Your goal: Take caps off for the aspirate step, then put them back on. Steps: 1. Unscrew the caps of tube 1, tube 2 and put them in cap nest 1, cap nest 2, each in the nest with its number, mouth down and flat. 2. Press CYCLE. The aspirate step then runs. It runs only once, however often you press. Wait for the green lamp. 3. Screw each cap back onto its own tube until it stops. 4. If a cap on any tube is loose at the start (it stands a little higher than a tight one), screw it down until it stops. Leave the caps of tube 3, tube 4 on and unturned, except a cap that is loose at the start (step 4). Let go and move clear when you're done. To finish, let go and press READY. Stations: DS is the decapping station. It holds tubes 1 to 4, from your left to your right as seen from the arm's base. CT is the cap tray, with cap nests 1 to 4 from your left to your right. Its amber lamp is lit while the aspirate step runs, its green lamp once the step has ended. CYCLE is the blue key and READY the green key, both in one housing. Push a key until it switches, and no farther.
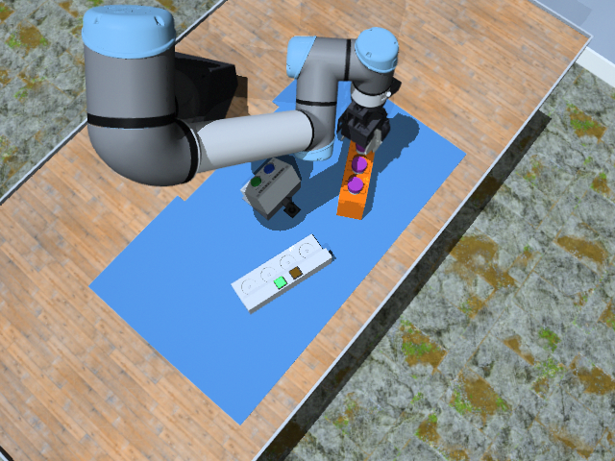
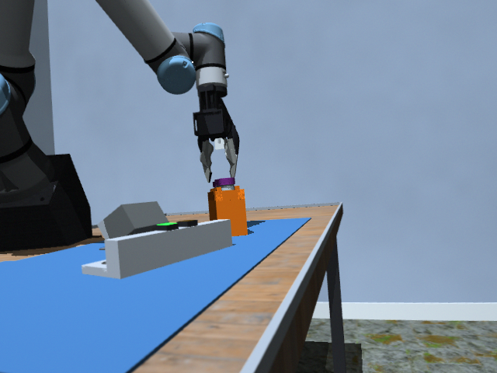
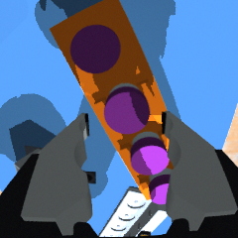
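My gripper (image 1: pixel 366 147) (image 2: pixel 220 177) (image 3: pixel 125 114) is open above tube 2 at the orange decapping station (image 1: pixel 352 208) (image 2: pixel 228 212) (image 3: pixel 106 15), its fingertips apart on either side of the purple cap of tube 2 (image 3: pixel 127 113). In the wrist view the caps of tube 1 (image 3: pixel 95 49), tube 3 (image 3: pixel 150 158) and tube 4 (image 3: pixel 160 193) also sit on the station. The top view hides tube 1 behind the gripper. Small height differences between caps cannot be told. The white cap tray (image 1: pixel 253 303) (image 2: pixel 160 249) has empty nests. Its green lamp (image 1: pixel 281 281) (image 2: pixel 166 224) is lit; the amber lamp (image 1: pixel 295 272) is dark.
The grey key housing (image 1: pixel 275 193) (image 2: pixel 140 217), with the blue CYCLE key (image 1: pixel 268 169) and green READY key (image 1: pixel 256 181), stands between the arm and the stations. The arm's forearm passes close behind it. The stations stand on a blue mat (image 1: pixel 173 278).
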### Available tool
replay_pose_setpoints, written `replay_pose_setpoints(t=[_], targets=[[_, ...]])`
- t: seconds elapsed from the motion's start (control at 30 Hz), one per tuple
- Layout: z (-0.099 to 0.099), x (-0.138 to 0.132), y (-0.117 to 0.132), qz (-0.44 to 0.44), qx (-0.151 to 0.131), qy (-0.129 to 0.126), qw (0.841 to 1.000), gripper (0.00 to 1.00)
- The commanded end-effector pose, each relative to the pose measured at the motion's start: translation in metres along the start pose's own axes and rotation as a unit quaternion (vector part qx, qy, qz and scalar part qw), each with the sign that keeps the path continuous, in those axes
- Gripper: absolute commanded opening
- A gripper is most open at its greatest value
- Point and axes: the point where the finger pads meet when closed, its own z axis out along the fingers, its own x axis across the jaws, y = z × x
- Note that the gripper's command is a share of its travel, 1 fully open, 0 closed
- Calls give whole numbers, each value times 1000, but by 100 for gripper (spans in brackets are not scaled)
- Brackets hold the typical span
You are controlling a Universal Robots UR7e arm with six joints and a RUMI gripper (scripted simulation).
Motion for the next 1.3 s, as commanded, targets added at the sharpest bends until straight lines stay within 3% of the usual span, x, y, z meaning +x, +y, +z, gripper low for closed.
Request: replay_pose_setpoints(t=[0.0,0.23,0.47,0.53,0.7,0.97,1.0,1.27], targets=[[3,1,0,-79,2,0,997,35],[7,1,0,-217,2,0,976,35],[7,2,0,-351,2,1,936,35],[7,2,0,-351,2,1,936,35],[8,1,0,-443,2,1,896,35],[7,2,0,-446,2,1,895,35],[6,3,-1,-446,2,2,895,0],[6,3,-1,-446,2,2,895,0]])
